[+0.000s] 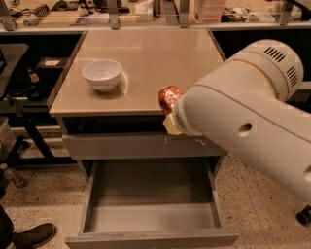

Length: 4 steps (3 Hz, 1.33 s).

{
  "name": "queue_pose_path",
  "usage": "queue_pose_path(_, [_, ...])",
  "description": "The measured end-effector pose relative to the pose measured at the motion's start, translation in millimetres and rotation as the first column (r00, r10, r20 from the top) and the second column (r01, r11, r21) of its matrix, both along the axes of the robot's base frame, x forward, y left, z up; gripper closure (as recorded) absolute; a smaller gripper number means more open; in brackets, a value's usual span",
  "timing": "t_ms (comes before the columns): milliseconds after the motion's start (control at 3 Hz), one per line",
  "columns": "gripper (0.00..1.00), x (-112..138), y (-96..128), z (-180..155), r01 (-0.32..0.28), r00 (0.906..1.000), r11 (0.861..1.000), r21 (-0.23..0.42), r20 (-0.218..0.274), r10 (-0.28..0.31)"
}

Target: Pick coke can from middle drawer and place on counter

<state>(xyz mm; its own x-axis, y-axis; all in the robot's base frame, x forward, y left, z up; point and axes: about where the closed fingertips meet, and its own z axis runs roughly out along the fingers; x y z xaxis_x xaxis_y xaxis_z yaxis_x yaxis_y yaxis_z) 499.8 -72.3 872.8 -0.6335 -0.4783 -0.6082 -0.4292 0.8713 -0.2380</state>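
Coke can: there it was, the red coke can (169, 97), up at the level of the counter's front lip and right of its centre, tipped a little, with its lower end hidden behind the arm.
Gripper: the gripper (169, 115) sat just below the can at the front edge of the counter, clamped on the can; one tan finger (172, 127) showed under it and the rest of the claw was hidden by the wrist.
Arm: the big white arm (243, 112) swept in from the lower right, filled much of that side and covered the counter's right front corner.
Counter: the glossy tan counter (155, 53) carried a white bowl (102, 74) upright on its left half, well apart from the can.
Middle drawer: the grey middle drawer (150, 239) stood pulled far out below, its plain front panel nearest the camera, directly beneath the can and well under it.
Top drawer front: the grey drawer front (126, 146) above it was shut, with white scratches just under the gripper.
Background: a cluttered bench (73, 19) with metal posts (114, 14) ran along the back, behind the counter.
Floor: a brown shoe (34, 235) poked in at the bottom left corner, on speckled floor (43, 194).
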Motion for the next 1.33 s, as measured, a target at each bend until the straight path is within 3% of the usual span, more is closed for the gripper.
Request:
queue_pose_path(667, [1.00,13.6,-4.0,7.0,0.017,0.9998,1.000,-0.005,0.013,-0.017])
queue_pose_path(1333, [1.00,86.4,-16.0,20.7,0.054,0.9985,0.997,-0.059,0.016,-0.053])
